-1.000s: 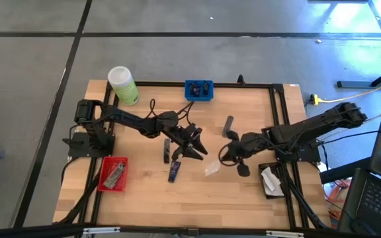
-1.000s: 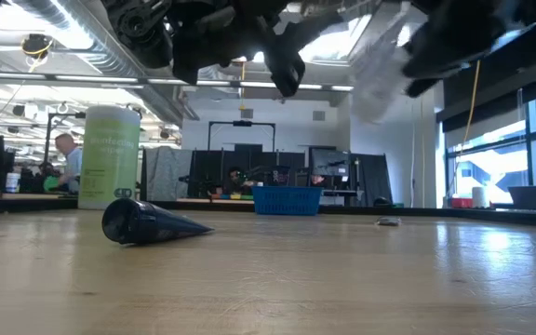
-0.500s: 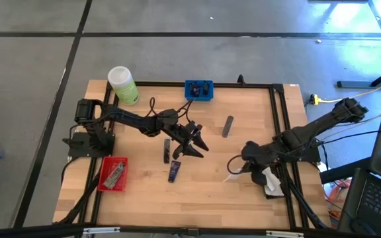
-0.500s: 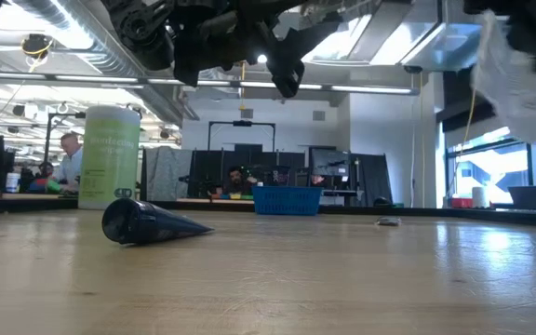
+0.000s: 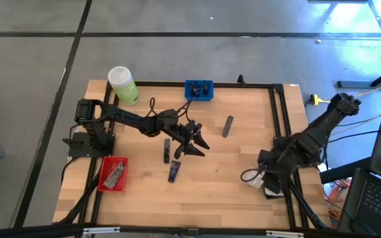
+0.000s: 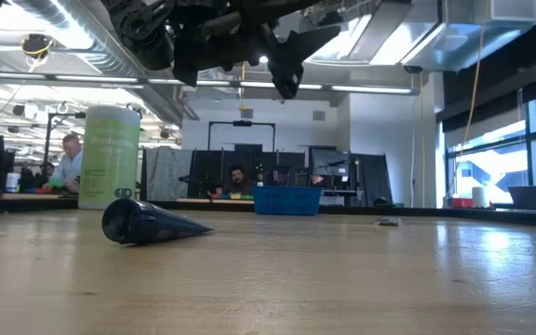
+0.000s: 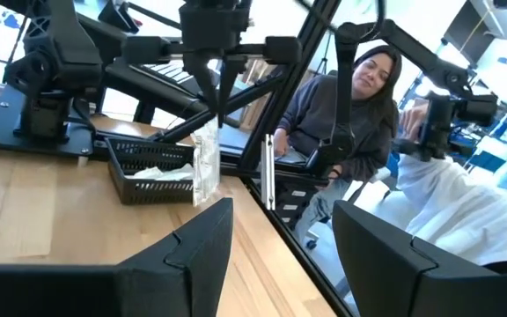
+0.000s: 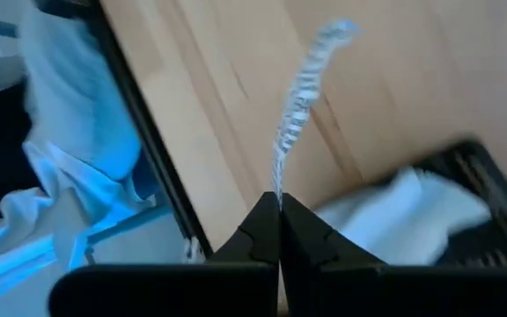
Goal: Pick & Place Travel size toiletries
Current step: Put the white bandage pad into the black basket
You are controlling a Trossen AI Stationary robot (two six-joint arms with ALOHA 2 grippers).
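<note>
Above the black mesh tray [image 7: 152,172], the right gripper [image 8: 278,210] pinches a clear crinkled packet [image 8: 302,97]; it should centre, lower, then release. Left gripper [image 5: 194,141] idles open mid-table.

At the worktop's right edge, the right arm covers most of the black tray [image 5: 270,187] and the white sachets in it, while the clear packet [image 8: 302,92] shows only as a blurred streak, and the blue tray's [image 5: 198,90] contents are too small to tell.
</note>
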